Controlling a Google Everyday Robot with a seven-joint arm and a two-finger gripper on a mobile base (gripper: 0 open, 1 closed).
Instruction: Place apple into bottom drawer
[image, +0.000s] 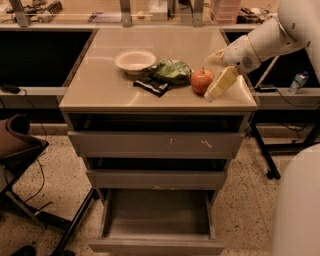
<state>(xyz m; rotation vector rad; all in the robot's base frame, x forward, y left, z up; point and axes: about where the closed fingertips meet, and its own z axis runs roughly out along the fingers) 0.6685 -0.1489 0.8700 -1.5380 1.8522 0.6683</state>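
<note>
Reaching for the apple (201, 81) was the step in hand, as I judged it. It sat on the cabinet top (100, 85), toward the right and near edge, with a crumpled green bag (171, 71) just beside it on the left. A white bowl (135, 60) lay farther left, and a dark packet (151, 86) lay near the bag. The gripper (216, 75) hung at the apple's right side, low over the top. Its fingers were spread and held nothing. One yellowish finger (220, 85) slanted down just beside the fruit on its near right, and the other showed paler on the far right. I could not tell whether either pad touched the skin. To do this well, I reckoned I should bring the fingers level with the fruit's widest part, one on the near side and one on the far side. I would close slowly so the round body did not squirt left into the bag or roll off the near edge. Then I would lift straight up before swinging away. The bottom drawer (157, 220) stood pulled out toward me below two partly open grey drawers, its floor bare. The carry looked to be down and forward, keeping clear of the cabinet's front edge.
</note>
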